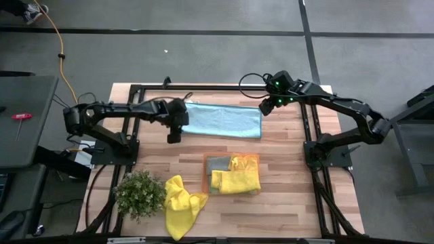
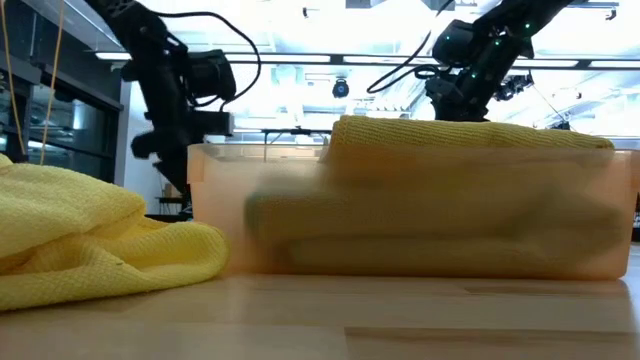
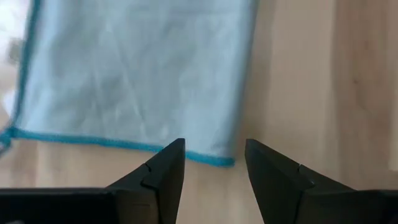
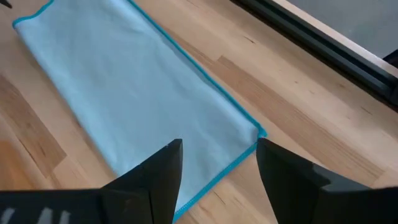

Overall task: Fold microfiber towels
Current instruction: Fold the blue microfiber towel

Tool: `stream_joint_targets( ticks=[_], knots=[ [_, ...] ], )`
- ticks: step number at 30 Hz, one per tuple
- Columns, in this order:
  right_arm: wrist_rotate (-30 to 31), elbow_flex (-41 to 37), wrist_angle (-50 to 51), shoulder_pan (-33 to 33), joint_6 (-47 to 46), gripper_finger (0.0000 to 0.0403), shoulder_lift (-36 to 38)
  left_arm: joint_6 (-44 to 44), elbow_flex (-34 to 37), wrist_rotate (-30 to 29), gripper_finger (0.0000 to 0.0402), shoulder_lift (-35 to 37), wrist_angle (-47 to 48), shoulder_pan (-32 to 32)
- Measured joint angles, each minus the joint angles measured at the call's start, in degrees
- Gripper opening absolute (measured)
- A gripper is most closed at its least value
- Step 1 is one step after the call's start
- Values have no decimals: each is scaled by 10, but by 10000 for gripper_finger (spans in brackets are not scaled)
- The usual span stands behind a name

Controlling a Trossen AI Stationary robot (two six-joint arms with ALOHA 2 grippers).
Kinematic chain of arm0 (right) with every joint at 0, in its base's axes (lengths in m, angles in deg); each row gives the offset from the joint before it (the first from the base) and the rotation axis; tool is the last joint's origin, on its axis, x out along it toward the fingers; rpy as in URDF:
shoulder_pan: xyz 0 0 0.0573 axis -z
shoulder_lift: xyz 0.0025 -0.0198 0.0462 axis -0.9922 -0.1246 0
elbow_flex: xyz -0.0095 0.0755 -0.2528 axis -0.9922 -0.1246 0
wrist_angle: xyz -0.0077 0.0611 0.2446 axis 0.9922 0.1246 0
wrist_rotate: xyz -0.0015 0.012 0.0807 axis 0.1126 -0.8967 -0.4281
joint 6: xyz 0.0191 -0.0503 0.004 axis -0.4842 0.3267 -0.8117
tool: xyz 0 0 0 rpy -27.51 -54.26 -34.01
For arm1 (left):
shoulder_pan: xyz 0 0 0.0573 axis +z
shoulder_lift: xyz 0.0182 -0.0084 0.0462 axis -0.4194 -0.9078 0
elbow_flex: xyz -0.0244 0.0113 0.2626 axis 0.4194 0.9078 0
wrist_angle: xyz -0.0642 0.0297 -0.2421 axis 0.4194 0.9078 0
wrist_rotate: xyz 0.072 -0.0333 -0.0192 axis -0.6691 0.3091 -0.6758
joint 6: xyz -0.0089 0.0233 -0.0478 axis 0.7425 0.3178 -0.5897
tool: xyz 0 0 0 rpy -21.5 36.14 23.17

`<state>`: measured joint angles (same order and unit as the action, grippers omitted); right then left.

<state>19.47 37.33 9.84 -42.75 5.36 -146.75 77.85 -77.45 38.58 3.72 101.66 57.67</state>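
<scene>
Leftmost, the left pincer hangs released above the light blue towel's left end; that towel lies flat on the far counter. Rightward, the right pincer hovers released over its right end.

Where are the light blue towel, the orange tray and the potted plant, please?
light blue towel point(image 1: 224, 120): high view, middle of the flat cloth.
orange tray point(image 1: 205, 157): high view, upper left rim corner.
potted plant point(image 1: 140, 193): high view, centre of the leaves.
</scene>
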Motion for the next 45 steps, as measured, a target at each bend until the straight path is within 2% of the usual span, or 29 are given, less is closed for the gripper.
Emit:
stream_joint_targets(
  ticks=[4, 12, 19, 25, 37, 45],
  knots=[
    [1, 0, -2, 0, 0, 197, 0, 2, 22, -33, 157, 0, -60, -15],
    [0, 0, -2, 0, 0, 197, 0, 42, 23, 4, 156, -5, -58, -10],
    [2, 0, -2, 0, 0, 197, 0, 88, 23, -4, 156, -43, -43, -10],
    [5, 0, -2, 0, -1, 197, 0, 87, 22, -6, 156, -74, -47, -11],
    [6, 0, -2, 0, -1, 197, 0, 91, 21, -2, 156, -78, -38, -10],
    [6, 0, 4, 0, -5, 197, 0, 125, 21, -2, 152, -78, -36, -11]
  ],
)
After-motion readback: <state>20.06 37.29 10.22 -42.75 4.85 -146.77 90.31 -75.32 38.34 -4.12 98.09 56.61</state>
